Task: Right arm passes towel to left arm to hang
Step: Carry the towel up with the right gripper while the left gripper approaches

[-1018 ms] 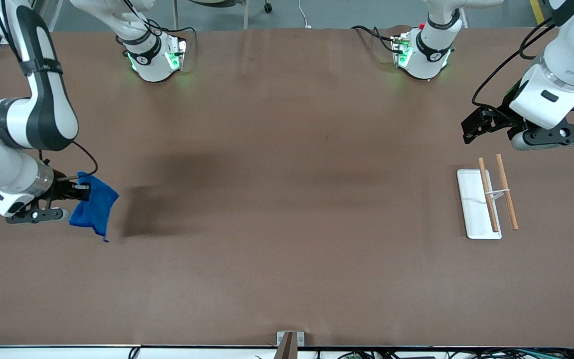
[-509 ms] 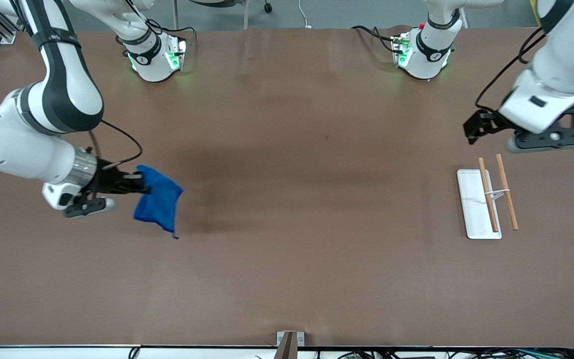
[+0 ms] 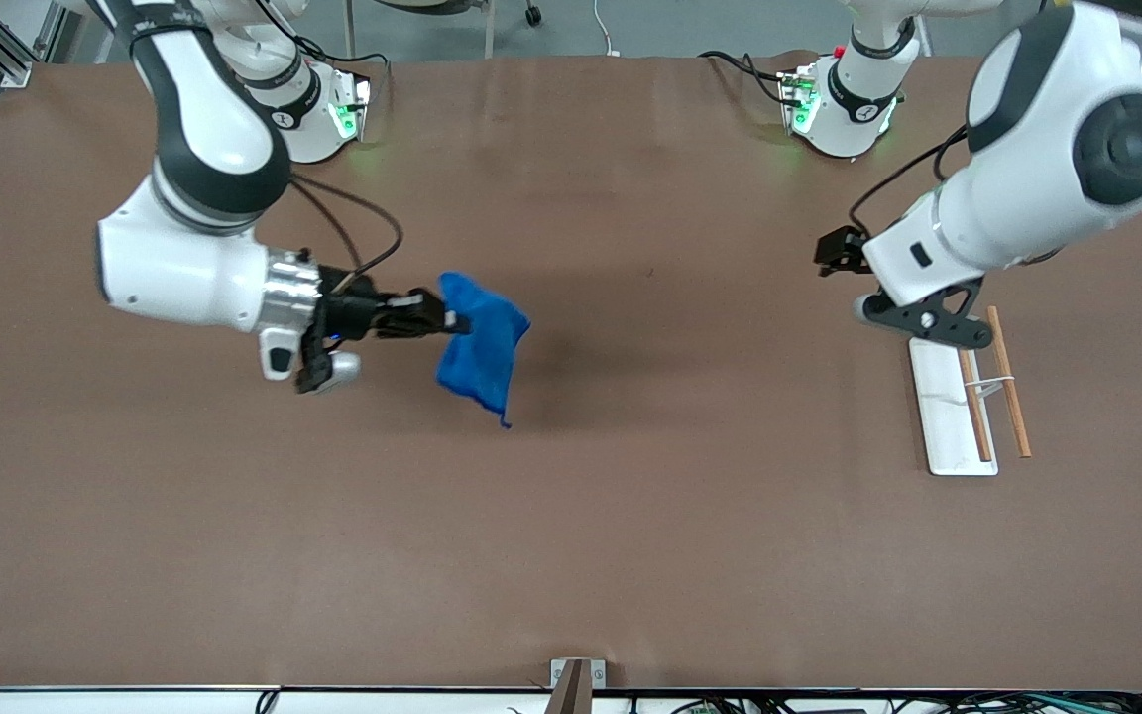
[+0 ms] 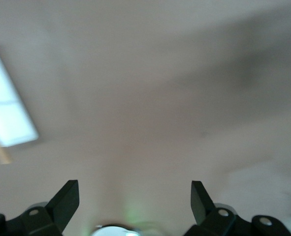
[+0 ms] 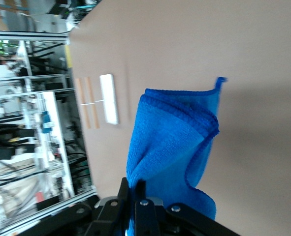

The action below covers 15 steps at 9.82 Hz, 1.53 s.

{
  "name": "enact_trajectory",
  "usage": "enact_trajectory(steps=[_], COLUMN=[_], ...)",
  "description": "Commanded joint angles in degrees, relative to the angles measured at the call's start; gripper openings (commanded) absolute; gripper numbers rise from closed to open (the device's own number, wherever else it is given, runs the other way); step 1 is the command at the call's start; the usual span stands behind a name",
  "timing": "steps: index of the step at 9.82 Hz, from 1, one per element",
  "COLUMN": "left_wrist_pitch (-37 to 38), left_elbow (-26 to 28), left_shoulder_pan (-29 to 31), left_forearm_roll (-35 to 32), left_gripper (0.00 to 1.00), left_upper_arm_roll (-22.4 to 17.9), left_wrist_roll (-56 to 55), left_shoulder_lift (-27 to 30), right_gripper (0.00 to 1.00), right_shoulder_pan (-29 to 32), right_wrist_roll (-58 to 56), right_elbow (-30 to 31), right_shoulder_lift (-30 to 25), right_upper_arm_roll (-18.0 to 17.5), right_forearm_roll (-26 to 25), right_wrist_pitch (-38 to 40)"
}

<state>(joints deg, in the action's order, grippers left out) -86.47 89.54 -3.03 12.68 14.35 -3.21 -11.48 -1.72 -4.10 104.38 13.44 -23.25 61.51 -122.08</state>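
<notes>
Best done by bringing the towel (image 3: 480, 350) to mid-frame with its free edge hanging clear, so the other fingers can bite cloth well away from the pinch already there. Worth keeping it above the counter (image 3: 571, 555) and steady until the second grip closes; letting go early would likely drop it.

Right gripper (image 3: 437, 322), left of centre in the front view, lies roughly level and points toward frame right, fingers clamped tight on the towel's upper edge. Towel dangles folded below, corner loop lowest.

Left gripper (image 3: 832, 251), at right of frame just above the white rack (image 3: 944, 397) with its two wooden bars, points nearly straight down, fingers spread wide and holding nothing.
</notes>
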Motion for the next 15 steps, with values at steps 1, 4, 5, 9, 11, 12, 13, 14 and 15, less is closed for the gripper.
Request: enact_trajectory(steps=[1,4,5,9,11,12,13,14,15], left_wrist_pitch=[0.9,0.8,0.7,-2.7,-3.3,-4.7,-4.8,-4.8,-4.9], left_elbow=[-0.3,-0.3,-0.3,-0.4,-0.4,-0.4,-0.4,-0.5,-0.5], left_shoulder_pan=[3.6,3.9,3.7,1.5,-0.3,-1.2,-2.1,-2.4,-3.1], left_forearm_roll=[15.4,35.4,40.0,52.1,59.3,63.3,66.4,67.9,68.1], left_gripper=[1.00,1.00,1.00,1.00,1.00,1.00,1.00,1.00,1.00], left_upper_arm_roll=[0.0,0.0,0.0,0.5,0.5,0.5,0.5,0.4,0.4], left_wrist_roll=[1.5,1.6,4.1,8.9,12.9,14.8,17.4,21.7,23.2], left_shoulder_lift=[-7.0,-13.7,-15.7,-19.2,-21.8,-23.2,-24.9,-26.4,-26.5], right_gripper=[0.00,0.00,0.00,0.00,0.00,0.00,0.00,0.00,0.00], right_shoulder_pan=[0.5,0.3,0.0,-0.5,-0.6,-1.0,-0.7,-0.6,-0.7], right_wrist_roll=[0.8,0.6,0.6,0.4,0.4,0.6,0.8,0.8,0.8], right_elbow=[1.2,1.3,1.3,1.3,1.3,1.3,1.3,1.2,1.1], right_shoulder_lift=[-0.8,-0.7,-0.6,-0.7,-0.7,-0.7,-0.7,-0.7,-0.7], right_upper_arm_roll=[-4.1,-9.3,-9.7,-10.6,-10.6,-11.2,-12.7,-13.7,-13.8], right_forearm_roll=[12.9,25.5,26.5,29.5,29.5,29.5,30.1,32.5,34.4], right_wrist_pitch=[-3.2,-9.9,-10.1,-11.8,-12.0,-12.7,-14.3,-15.5,-15.9])
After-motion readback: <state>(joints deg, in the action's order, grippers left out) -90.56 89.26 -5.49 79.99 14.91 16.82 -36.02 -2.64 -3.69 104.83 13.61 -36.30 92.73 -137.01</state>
